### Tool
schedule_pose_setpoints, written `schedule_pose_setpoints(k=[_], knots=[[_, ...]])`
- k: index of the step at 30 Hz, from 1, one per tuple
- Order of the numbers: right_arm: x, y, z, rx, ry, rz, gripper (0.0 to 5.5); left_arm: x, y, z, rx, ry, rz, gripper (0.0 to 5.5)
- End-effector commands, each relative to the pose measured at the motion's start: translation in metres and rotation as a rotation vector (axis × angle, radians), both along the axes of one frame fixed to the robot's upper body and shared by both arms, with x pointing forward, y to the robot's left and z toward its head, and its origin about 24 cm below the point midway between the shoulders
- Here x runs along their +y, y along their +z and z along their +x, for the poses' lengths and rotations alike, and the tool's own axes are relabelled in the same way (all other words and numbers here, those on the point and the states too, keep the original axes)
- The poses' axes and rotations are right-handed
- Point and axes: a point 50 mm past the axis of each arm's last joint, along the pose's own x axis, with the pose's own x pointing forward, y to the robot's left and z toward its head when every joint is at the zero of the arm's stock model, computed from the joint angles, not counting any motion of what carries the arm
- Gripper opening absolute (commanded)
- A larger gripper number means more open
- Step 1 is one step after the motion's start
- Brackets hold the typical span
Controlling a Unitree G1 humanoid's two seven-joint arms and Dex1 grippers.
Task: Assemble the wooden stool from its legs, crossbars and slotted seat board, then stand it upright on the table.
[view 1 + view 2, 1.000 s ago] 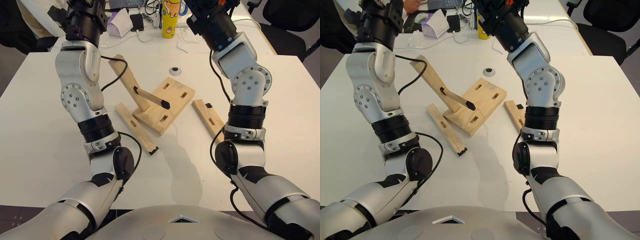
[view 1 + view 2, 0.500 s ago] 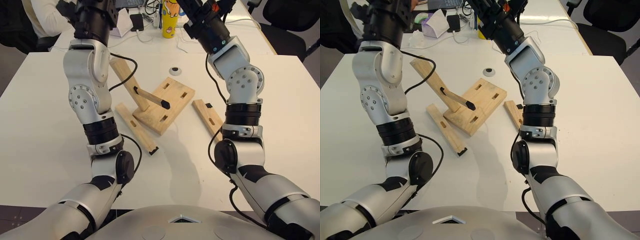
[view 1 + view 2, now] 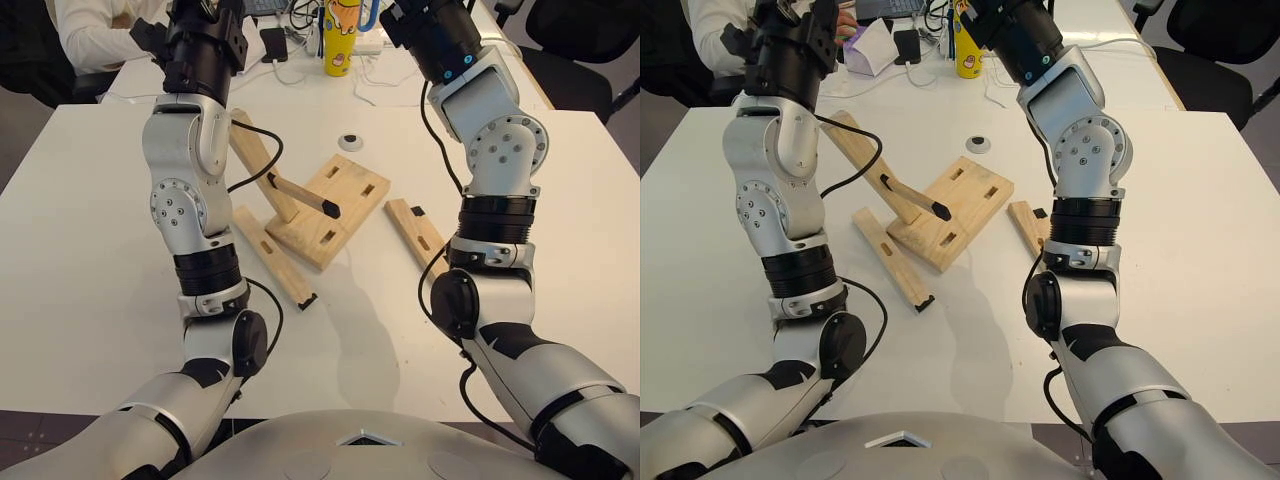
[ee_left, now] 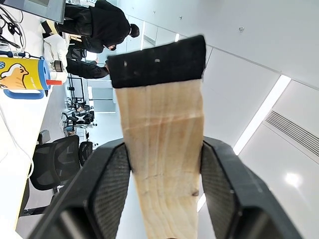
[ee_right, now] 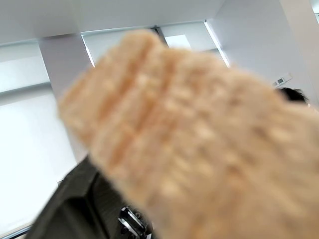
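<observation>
In the left wrist view my left gripper (image 4: 162,149) is shut on a pale wooden piece (image 4: 159,119) with a black end cap; it is held up high above the table. A blurred wooden piece (image 5: 189,134) sits right in front of the right wrist camera. On the white table (image 3: 90,250) the slotted seat board (image 3: 352,212) lies flat. A wooden leg (image 3: 252,150) stands in one of its slots, joined to a short crossbar (image 3: 300,192) with a black tip. One leg (image 3: 280,268) lies flat left of the board, another leg (image 3: 415,230) to its right, beside my right arm.
A small round black-and-white object (image 3: 350,141) rests behind the board. At the table's far edge stand a yellow cup (image 3: 340,40), a phone (image 3: 273,42), a white tissue pack (image 3: 872,45) and cables. A person's white sleeve (image 3: 95,40) is at the far left.
Both raised arms have turned and shifted; the left arm's upper part has swung right, toward the table's middle. The board and legs on the table have not moved.
</observation>
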Motion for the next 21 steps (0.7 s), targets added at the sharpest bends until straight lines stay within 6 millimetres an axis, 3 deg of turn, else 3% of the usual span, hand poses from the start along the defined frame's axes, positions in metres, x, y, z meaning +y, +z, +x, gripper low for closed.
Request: schedule_pose_setpoints(k=[1,6,7,13,21], knots=[[-0.0002,0.0164,-0.0048,-0.069,0.011,0.017,2.05,-0.0181,-0.0228,0.0005,0.1,-0.053,-0.053,2.03],[-0.0017,0.0182,-0.006,-0.072,0.011,0.03,2.05,-0.0187,-0.0217,-0.0009,0.082,-0.055,-0.017,2.03],[-0.0021,0.0188,-0.0061,-0.071,0.012,0.037,2.05,-0.0189,-0.0217,-0.0012,0.079,-0.056,-0.009,2.39],[-0.0043,0.0202,-0.005,-0.065,0.006,0.059,2.03,-0.0173,-0.0183,-0.0032,0.04,-0.053,0.01,3.21],[-0.0088,0.0239,-0.0019,-0.05,-0.017,0.102,1.99,-0.0132,-0.0202,-0.0008,0.04,-0.041,0.036,3.23]])
